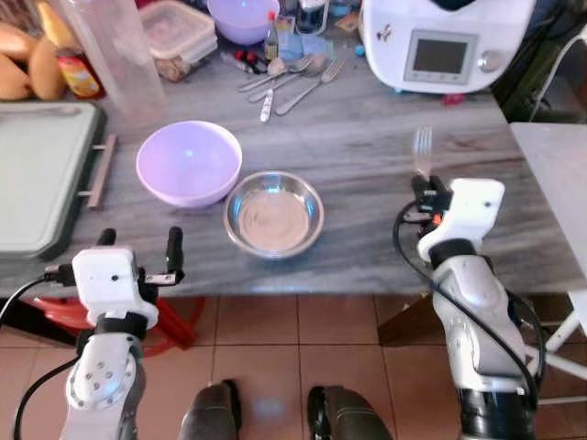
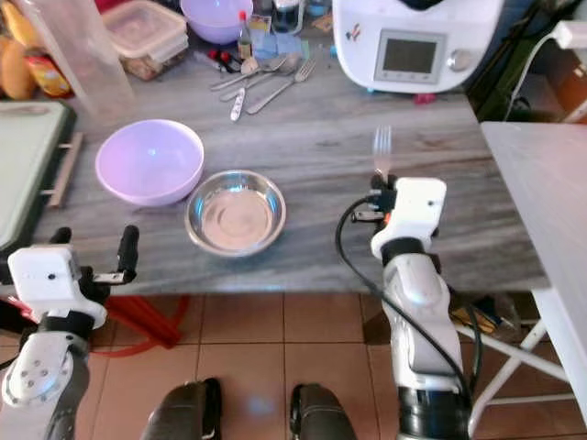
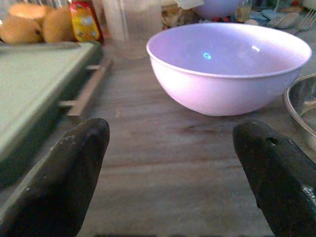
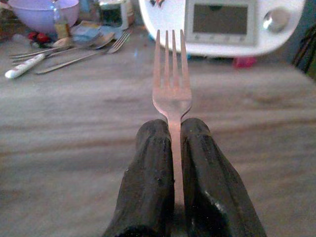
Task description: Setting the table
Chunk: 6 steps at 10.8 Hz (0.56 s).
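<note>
Fork [image 4: 171,84] is clamped in my right claw [image 4: 173,148], tines pointing far, right of the steel bowl [image 1: 274,214]; left claw [image 3: 168,163] gapes empty.

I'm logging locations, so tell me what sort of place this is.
Most likely a home kitchen or dining spot: a white cooking appliance stands on a grey wood-grain table with loose cutlery, a lilac bowl and a steel bowl, above a terracotta tile floor.
</note>
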Tool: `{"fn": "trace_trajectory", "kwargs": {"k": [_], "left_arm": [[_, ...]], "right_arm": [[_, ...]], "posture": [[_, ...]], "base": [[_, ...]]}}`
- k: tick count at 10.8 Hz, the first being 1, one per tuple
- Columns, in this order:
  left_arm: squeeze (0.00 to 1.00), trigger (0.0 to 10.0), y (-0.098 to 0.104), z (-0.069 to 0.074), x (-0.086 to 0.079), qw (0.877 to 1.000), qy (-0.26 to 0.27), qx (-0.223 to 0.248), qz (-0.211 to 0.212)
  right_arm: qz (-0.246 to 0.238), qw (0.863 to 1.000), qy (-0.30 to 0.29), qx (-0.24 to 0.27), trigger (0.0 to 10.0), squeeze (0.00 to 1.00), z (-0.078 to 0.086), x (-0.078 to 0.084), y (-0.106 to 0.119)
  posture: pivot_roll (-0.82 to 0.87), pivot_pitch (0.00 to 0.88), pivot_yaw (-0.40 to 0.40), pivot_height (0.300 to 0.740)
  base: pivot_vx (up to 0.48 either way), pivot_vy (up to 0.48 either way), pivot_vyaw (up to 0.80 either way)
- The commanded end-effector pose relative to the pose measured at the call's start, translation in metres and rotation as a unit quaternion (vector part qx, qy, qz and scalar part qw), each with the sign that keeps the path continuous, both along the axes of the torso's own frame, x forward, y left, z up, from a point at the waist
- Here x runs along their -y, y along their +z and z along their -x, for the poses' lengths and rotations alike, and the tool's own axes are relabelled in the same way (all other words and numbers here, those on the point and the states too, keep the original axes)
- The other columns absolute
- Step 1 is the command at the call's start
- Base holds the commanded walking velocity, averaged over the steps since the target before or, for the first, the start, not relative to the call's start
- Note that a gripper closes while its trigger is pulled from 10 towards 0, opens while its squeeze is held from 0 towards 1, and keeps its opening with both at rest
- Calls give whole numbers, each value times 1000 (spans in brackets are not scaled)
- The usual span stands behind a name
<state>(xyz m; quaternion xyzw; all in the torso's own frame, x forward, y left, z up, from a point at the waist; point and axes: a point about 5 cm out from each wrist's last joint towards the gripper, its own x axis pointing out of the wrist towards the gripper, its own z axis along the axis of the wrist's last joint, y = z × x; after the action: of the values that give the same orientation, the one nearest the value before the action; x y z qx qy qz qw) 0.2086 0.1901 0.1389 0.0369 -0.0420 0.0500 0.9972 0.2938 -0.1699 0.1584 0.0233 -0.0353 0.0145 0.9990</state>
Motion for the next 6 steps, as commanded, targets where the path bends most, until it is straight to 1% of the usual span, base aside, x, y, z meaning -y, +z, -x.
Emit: {"fn": "trace_trajectory", "kwargs": {"k": [1, 2, 3, 4, 5, 6], "left_arm": [[0, 10000, 1, 4, -6, 1000, 16, -3, -9], [0, 10000, 0, 4, -7, 1000, 17, -7, -9], [0, 10000, -2, 5, -6, 1000, 17, -13, -7], [0, 10000, -3, 2, -3, 1000, 13, -14, -2], [0, 10000, -1, 1, 2, 1000, -1, -9, 9], [0, 10000, -2, 1, 5, 1000, -7, -10, 13]], "right_arm": [[-24, 999, 10, -25, 10000, 0, -2, -1, -7], [-39, 998, 22, -34, 10000, 0, -5, -5, -10], [-68, 995, 67, -38, 10000, 0, -6, -21, -9], [-62, 995, 74, -30, 10000, 0, -6, -26, -6], [-93, 993, 64, -46, 10000, 0, -6, -27, -9], [-100, 992, 49, -55, 10000, 0, -6, -26, -11]], "posture": [[21, 238, -28, 740], [23, 238, -29, 740], [21, 243, -29, 740], [20, 244, -29, 740], [18, 249, -28, 740], [10, 251, -27, 740]], "base": [[0, 0, 0], [0, 0, 0], [0, 0, 0], [0, 0, 0], [0, 0, 800], [0, 0, 800]]}}
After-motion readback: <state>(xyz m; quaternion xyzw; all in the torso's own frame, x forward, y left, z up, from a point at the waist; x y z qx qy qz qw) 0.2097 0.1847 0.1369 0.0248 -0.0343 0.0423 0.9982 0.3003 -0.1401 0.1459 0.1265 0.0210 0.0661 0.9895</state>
